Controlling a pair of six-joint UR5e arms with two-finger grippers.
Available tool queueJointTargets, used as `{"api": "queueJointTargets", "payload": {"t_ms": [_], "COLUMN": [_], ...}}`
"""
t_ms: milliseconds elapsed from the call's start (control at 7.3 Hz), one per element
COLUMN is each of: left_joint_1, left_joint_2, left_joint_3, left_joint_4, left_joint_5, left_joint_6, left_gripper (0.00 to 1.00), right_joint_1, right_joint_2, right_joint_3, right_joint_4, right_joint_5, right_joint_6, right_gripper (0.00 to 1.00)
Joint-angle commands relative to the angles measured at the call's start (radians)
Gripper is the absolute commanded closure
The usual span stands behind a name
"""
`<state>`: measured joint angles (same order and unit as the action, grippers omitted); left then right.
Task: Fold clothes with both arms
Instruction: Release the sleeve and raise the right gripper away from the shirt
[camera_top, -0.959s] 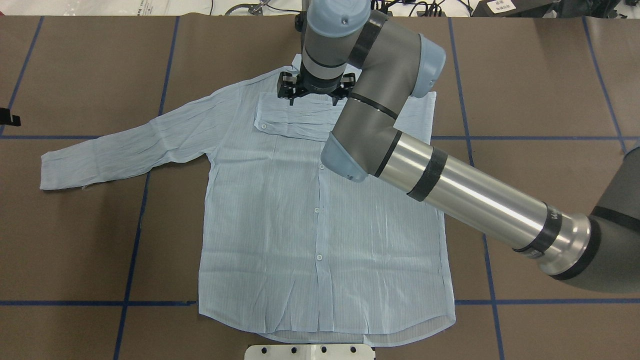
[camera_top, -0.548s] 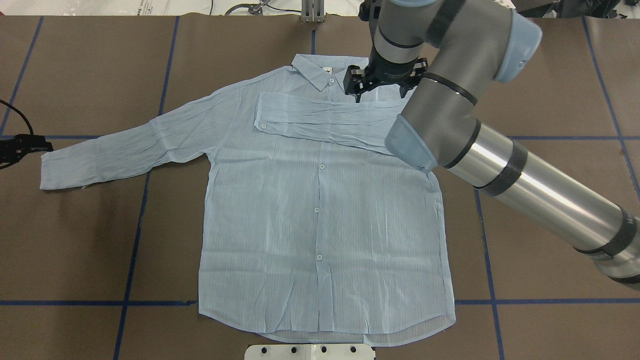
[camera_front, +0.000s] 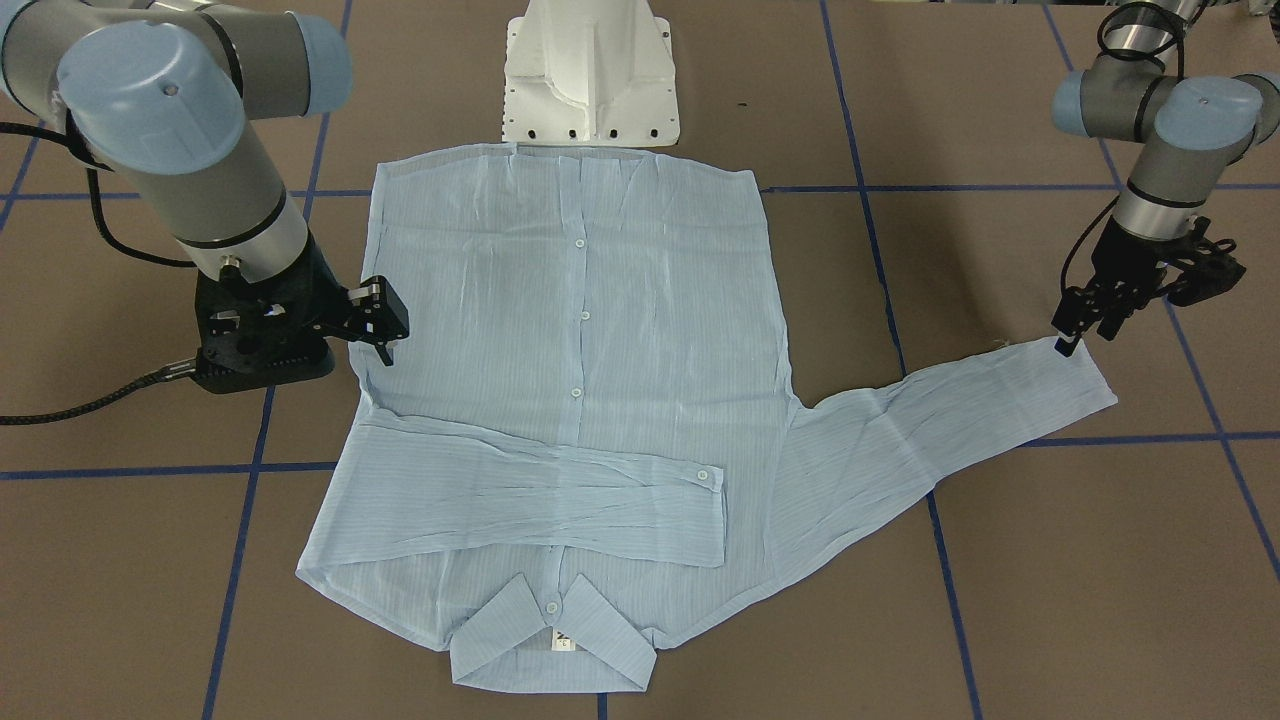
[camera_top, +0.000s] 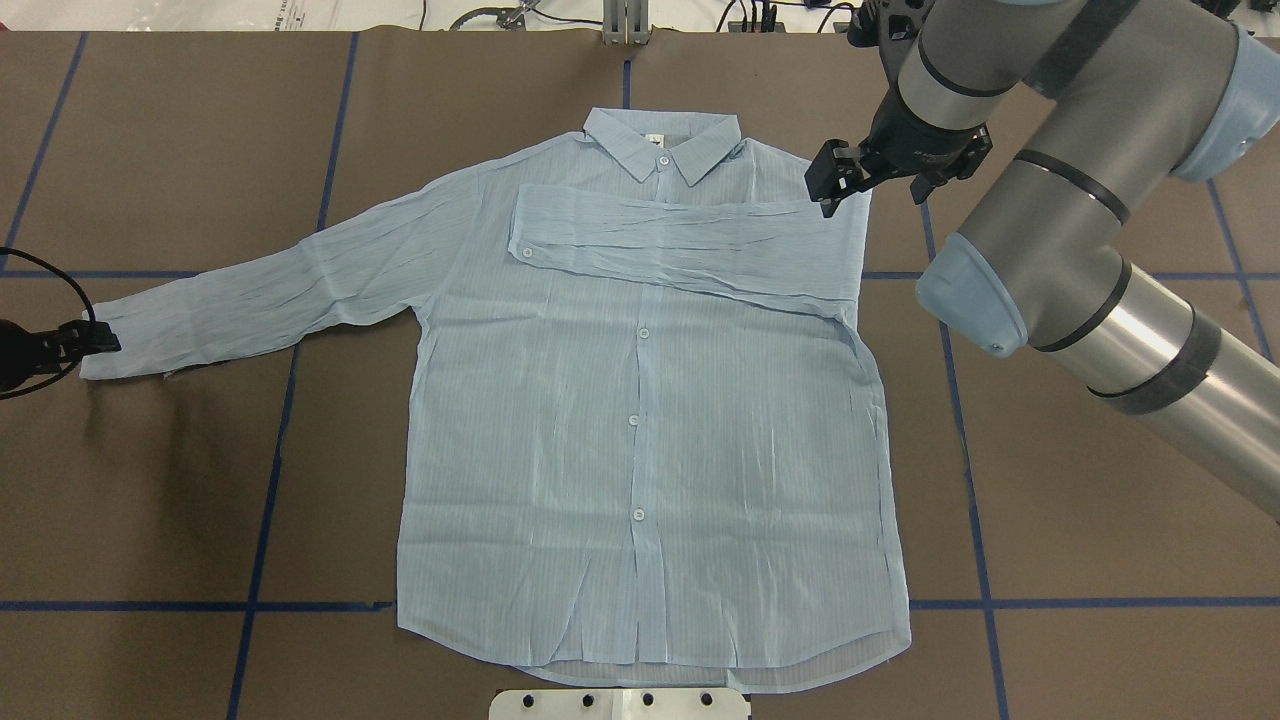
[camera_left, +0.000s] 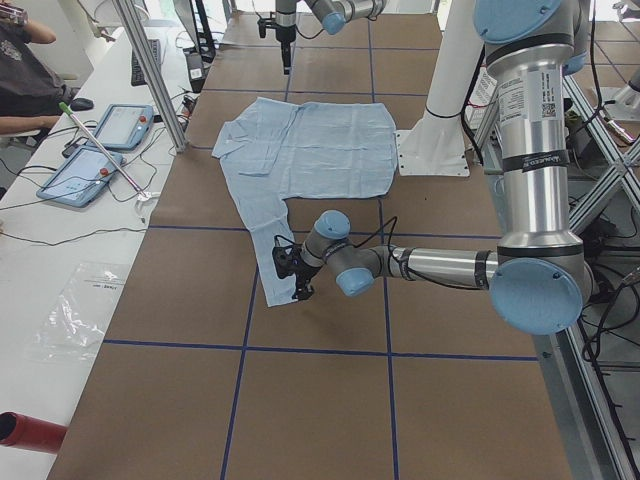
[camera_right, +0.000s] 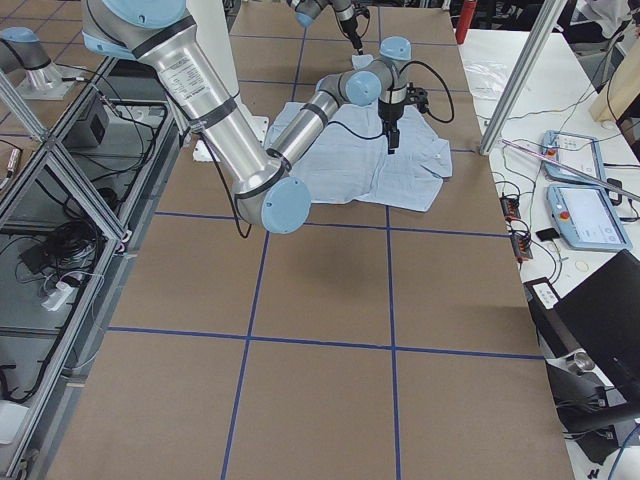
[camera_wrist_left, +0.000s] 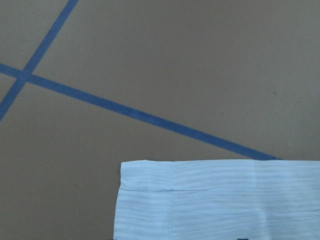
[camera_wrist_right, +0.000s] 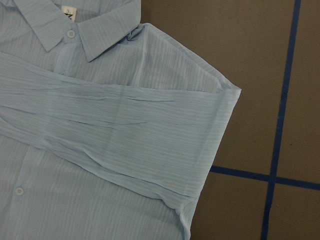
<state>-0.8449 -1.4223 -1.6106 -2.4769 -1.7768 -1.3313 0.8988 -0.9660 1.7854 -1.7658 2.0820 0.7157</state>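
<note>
**Status change.** The right end effector (camera_top: 870, 180) has withdrawn from over the collar (camera_top: 660, 140) and now stands above the shirt's right shoulder corner. Its fingers are spread and hold nothing. The right sleeve (camera_top: 680, 240) is left folded flat across the chest, cuff button up. The left end effector (camera_front: 1085, 330) has entered from the bench's left edge and now sits at the cuff (camera_wrist_left: 215, 200) of the extended left sleeve (camera_top: 260, 300). Its fingers appear spread. The wrist view shows the cuff lying flat and not yet pinched.

**Meaning for the task.** The first sleeve fold is judged complete. The second sleeve fold is the step in hand, and the body folds remain.

**Location of the work.** The shirt (camera_top: 640, 400) lies face up and buttoned at the middle of the bench (camera_top: 1050, 480). The hem is toward the robot-side edge, just beside the white base pedestal (camera_front: 590, 70). The collar is toward the far edge.

**Edges and clearance.**
- The cuff's end edge is straight and fully exposed on bare bench surface, which favours a pinch from outside.
- Open bench surface lies beside the extended sleeve toward both long edges.
- The right arm stands beside the shirt's right edge, so the path across the chest is unobstructed.
- The folded sleeve is loose. A low carry could drag it.
</note>
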Motion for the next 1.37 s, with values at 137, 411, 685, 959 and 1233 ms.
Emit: {"api": "queueJointTargets", "payload": {"t_ms": [137,411,685,959,1233], "left_joint_1": [0.013,0.02,0.021,0.023,0.024], "left_joint_2": [0.005,0.006,0.006,0.006,0.006], "left_joint_3": [0.009,0.011,0.014,0.017,0.018], "left_joint_4": [0.004,0.004,0.004,0.006,0.006], "left_joint_5": [0.002,0.002,0.003,0.003,0.003], "left_joint_6": [-0.002,0.0,0.0,0.0,0.0], "left_gripper": [0.31,0.37,0.45,0.45,0.49], "right_joint_1": [0.002,0.0,0.002,0.0,0.002], "right_joint_2": [-0.016,-0.017,-0.019,-0.022,-0.022], "right_joint_3": [0.015,0.015,0.014,0.014,0.014], "right_joint_4": [-0.001,-0.001,-0.001,0.0,0.002], "right_joint_5": [0.0,-0.002,-0.003,-0.005,-0.005], "right_joint_6": [-0.002,-0.002,-0.002,-0.002,-0.002], "right_gripper": [0.0,0.0,0.0,0.0,0.0]}}
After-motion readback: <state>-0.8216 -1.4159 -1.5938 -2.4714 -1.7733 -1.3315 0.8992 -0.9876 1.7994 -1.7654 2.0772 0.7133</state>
